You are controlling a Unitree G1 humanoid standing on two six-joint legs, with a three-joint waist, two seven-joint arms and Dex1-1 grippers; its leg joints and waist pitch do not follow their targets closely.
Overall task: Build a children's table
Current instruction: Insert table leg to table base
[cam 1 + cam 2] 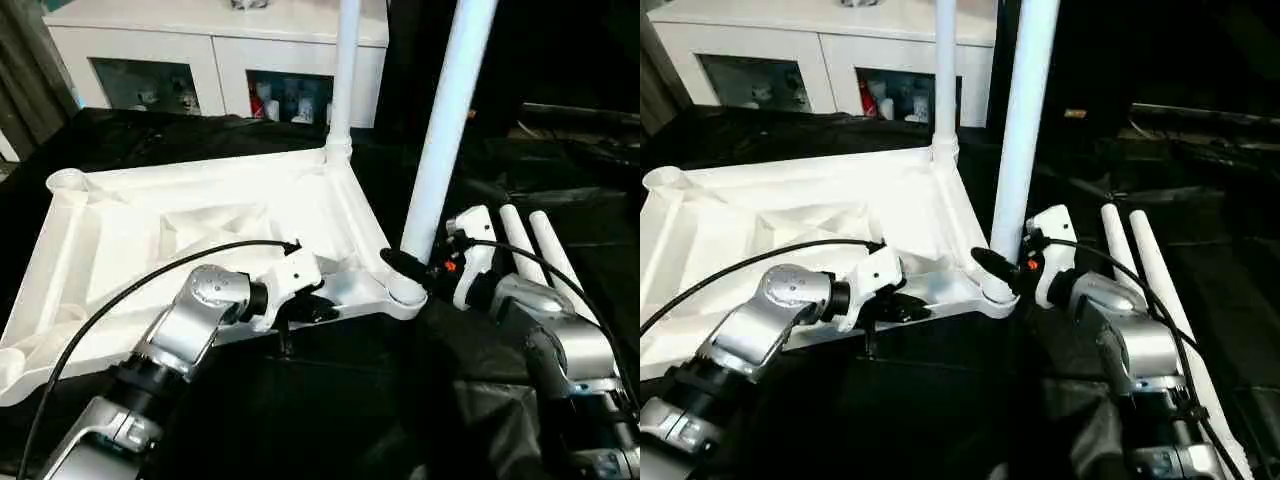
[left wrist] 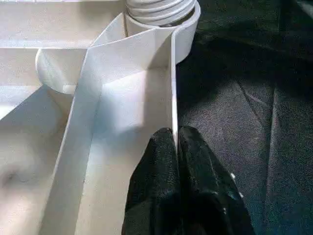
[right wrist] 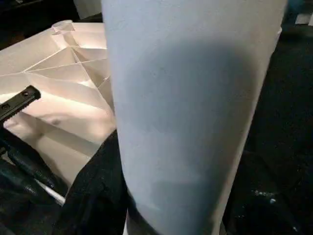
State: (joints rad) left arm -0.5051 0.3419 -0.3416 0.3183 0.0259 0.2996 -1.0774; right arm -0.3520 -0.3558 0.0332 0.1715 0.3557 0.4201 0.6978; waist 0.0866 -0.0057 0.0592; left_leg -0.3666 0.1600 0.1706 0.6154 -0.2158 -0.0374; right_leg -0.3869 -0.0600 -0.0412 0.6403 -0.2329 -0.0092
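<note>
Black cloth (image 1: pixel 330 400) underlies left end effector (image 2: pixel 175 142) pinching tabletop rim (image 2: pixel 173 98), right end effector (image 1: pixel 412 268) clasping upright leg (image 1: pixel 440 140).

Light comes from above, hard and cool: the white tabletop (image 1: pixel 200 225) is bright, near blown out along its ribs, w/ soft grey shadows in the pockets betw. them. The black-draped worktop (image 1: pixel 330 390) swallows light; folds barely read and the far right background is almost black. Silver forearms carry small specular glints. Cabinet (image 1: pixel 215 45) at the back is evenly lit, glass doors dim. Left wrist view: fingers (image 2: pixel 166 196) glossy, slightly soft; shadow falls across the cloth beside the rim. Right wrist view: the leg (image 3: pixel 195 112) is so close it's out of focus, shaded grey-blue on the near face, edges smeared.
</note>
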